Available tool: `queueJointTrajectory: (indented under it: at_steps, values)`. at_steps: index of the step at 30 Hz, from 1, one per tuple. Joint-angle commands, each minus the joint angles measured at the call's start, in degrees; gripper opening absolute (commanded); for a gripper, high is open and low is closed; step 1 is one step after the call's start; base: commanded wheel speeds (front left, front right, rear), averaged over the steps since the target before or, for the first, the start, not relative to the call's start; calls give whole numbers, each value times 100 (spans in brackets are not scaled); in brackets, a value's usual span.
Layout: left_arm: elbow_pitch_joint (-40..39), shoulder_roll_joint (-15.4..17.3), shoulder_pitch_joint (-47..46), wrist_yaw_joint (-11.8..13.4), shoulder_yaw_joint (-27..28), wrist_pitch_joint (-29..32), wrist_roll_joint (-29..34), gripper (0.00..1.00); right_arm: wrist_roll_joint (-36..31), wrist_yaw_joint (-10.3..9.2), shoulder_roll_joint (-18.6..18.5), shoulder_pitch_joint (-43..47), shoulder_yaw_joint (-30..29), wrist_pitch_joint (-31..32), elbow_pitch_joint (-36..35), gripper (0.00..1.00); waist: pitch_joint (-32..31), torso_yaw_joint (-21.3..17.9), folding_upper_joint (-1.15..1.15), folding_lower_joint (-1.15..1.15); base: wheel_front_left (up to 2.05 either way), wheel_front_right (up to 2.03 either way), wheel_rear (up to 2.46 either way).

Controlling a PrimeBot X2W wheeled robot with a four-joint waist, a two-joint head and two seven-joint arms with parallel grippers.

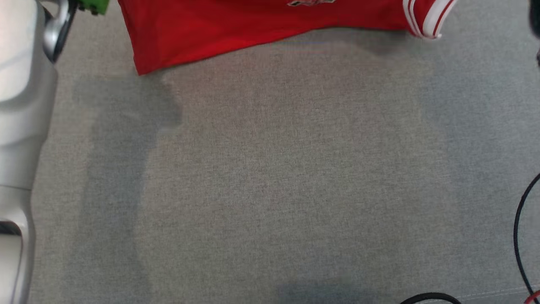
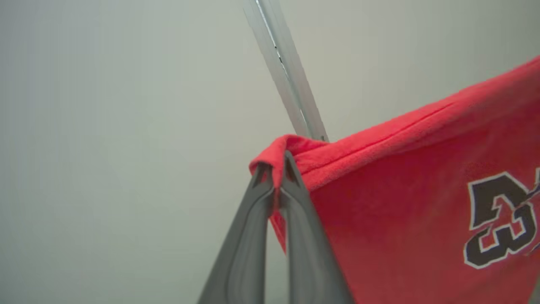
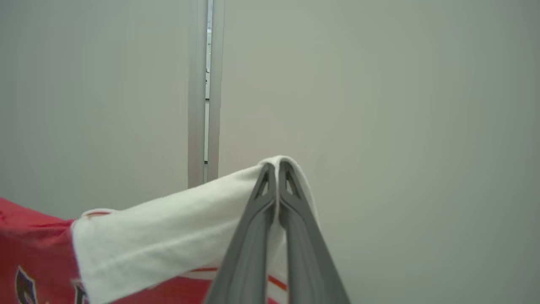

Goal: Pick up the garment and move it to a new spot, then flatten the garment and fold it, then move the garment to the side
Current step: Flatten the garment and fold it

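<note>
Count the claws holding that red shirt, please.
2. The left gripper pinches the garment's red hem; the right gripper pinches its white trim.

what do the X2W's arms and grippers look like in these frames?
Left gripper and right gripper: each has two long matte dark-grey fingers that taper, with a triangular cut-out near the tip. Left forearm: glossy, pale silver-white rounded shell, with a green part at its far end. I see no markings on them.

Pale glossy forearm point(image 1: 23, 126); grey tapered end effector fingers point(image 2: 247, 253).
</note>
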Motion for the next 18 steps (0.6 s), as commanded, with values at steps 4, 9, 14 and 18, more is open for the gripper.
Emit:
queueJointTrajectory:
  at_steps: [4,9,14,18]
  values:
    - [320,154,-1275,24,-122,-44,302,0,-393,-9,-129,-1349,-100,-15,472,0,1339,33,0,0,0,0,0]
    - [354,122,-2298,361,-116,-174,595,0,-863,-9,-159,-2467,-168,-19,641,0,1403,39,0,0,0,0,0]
    - [-29,154,-2432,389,-51,-164,642,0,-1045,-8,-90,-2839,-551,-19,563,0,1429,-22,0,0,0,0,0]
    - [-45,190,-1805,349,110,-166,418,0,-967,-8,-61,-2394,-667,-20,522,0,1475,-60,0,0,0,0,0]
